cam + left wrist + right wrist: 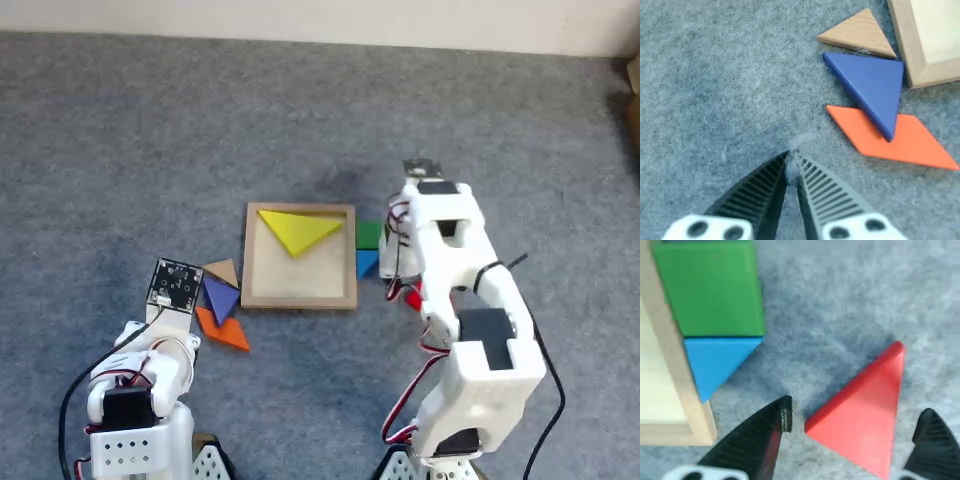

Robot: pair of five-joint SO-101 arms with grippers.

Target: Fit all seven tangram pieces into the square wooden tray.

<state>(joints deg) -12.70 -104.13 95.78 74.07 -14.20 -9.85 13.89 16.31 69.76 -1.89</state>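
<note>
The square wooden tray (300,298) lies mid-table with a yellow triangle (297,230) inside it. Left of the tray lie a tan triangle (223,271), a dark blue triangle (219,295) and an orange parallelogram (222,331); the blue one (870,87) overlaps the orange one (900,142). My left gripper (792,167) is shut with nothing in it, on the carpet short of these pieces. On the tray's right side sit a green square (710,290) and a light blue triangle (715,362). My right gripper (855,427) is open, its fingers on either side of a red triangle (865,417).
Grey carpet covers the table all around. The right arm's white body (470,300) hangs over the area right of the tray. A brown object (634,100) sits at the far right edge.
</note>
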